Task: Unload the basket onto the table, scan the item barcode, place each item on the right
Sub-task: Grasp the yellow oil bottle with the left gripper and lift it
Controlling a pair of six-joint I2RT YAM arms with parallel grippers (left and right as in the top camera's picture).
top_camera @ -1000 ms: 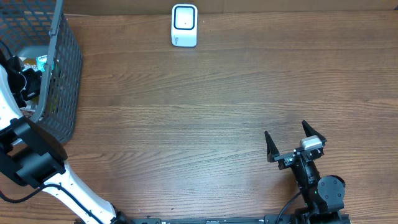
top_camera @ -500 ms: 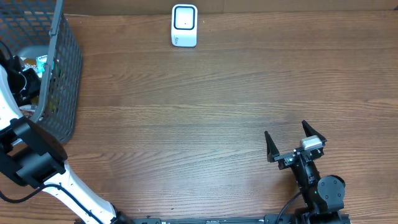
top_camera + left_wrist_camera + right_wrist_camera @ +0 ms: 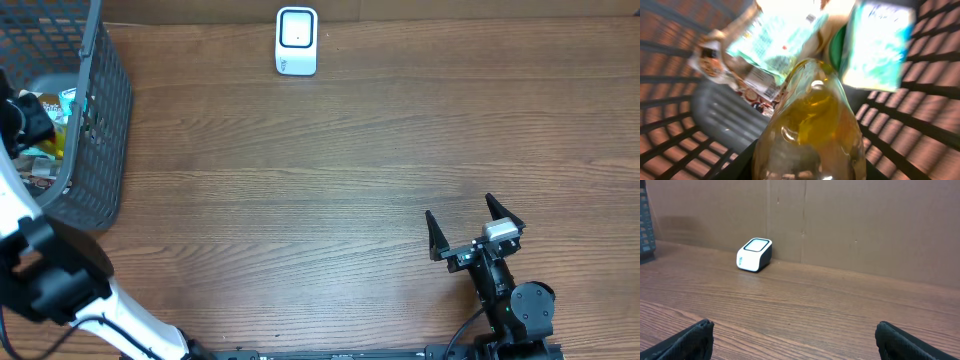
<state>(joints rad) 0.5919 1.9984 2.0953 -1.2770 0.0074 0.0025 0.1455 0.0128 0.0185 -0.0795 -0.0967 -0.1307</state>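
Observation:
A clear bottle of yellow liquid (image 3: 810, 125) fills the left wrist view, inside the dark mesh basket (image 3: 95, 120). My left gripper (image 3: 807, 167) is shut on the bottle, with a black finger on each side of it. Seen from overhead, that gripper (image 3: 25, 120) is rising inside the basket at the far left, and the bottle cannot be made out there. The white barcode scanner (image 3: 297, 41) stands at the table's back edge, also visible as the scanner (image 3: 754, 254) in the right wrist view. A barcode shows on a pack in the basket. My right gripper (image 3: 475, 225) rests open and empty at the front right.
Other items lie in the basket: a teal packet (image 3: 875, 45), a pale green pouch (image 3: 775, 40) and a brown snack pack (image 3: 710, 60). The basket wall (image 3: 920, 125) rises close around my left gripper. A cardboard wall (image 3: 840, 220) backs the wooden table (image 3: 300, 200).
My left gripper has closed on the bottle inside the basket, and the left arm has shifted slightly. The right arm has not moved.

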